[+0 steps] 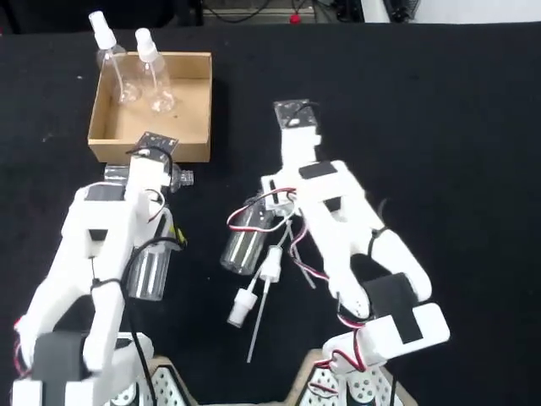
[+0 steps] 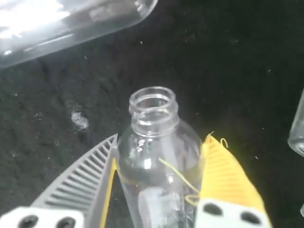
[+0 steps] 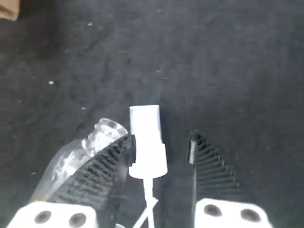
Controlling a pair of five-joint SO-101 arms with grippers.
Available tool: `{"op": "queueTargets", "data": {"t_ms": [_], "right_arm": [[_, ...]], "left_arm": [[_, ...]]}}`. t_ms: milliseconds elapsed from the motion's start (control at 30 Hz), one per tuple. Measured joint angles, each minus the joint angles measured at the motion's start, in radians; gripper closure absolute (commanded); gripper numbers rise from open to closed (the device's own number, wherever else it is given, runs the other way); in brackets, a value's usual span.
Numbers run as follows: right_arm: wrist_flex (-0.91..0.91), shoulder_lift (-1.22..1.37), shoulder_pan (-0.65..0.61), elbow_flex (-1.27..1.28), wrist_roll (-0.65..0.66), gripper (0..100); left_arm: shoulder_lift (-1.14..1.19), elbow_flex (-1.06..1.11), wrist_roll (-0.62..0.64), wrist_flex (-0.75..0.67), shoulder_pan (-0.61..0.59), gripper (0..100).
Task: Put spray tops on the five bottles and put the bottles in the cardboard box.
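My left gripper is shut on a clear bottle with an open neck and no top. In the high view this bottle lies lengthwise, well in front of the cardboard box. Inside the box stand two bottles with spray tops. My right gripper is open around a white spray top; one black finger touches it and the other stands off. An uncapped bottle neck lies beside that finger. Two loose spray tops lie near the table's centre.
Another topless bottle lies under the left arm, and one lies beside the right arm. The table is covered in black cloth, bare on the right half. A lying bottle crosses the left wrist view.
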Motion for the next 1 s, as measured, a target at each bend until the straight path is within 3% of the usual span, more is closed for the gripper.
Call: {"op": "queueTargets", "data": {"t_ms": [200,667,900,1000], "right_arm": [[0.000,0.000,-0.005,0.000,0.000,81.9],[0.025,0.060,-0.005,0.008,0.000,81.8],[0.132,0.161,-0.005,-0.115,0.002,82.2],[0.147,0.172,-0.005,-0.135,0.002,88.1]], "left_arm": [[-0.104,0.043,0.002,0.000,0.000,75],[-0.055,0.043,0.002,0.000,0.000,75],[-0.055,0.043,0.002,0.000,0.000,75],[-0.055,0.043,0.002,0.000,0.000,75]]}}
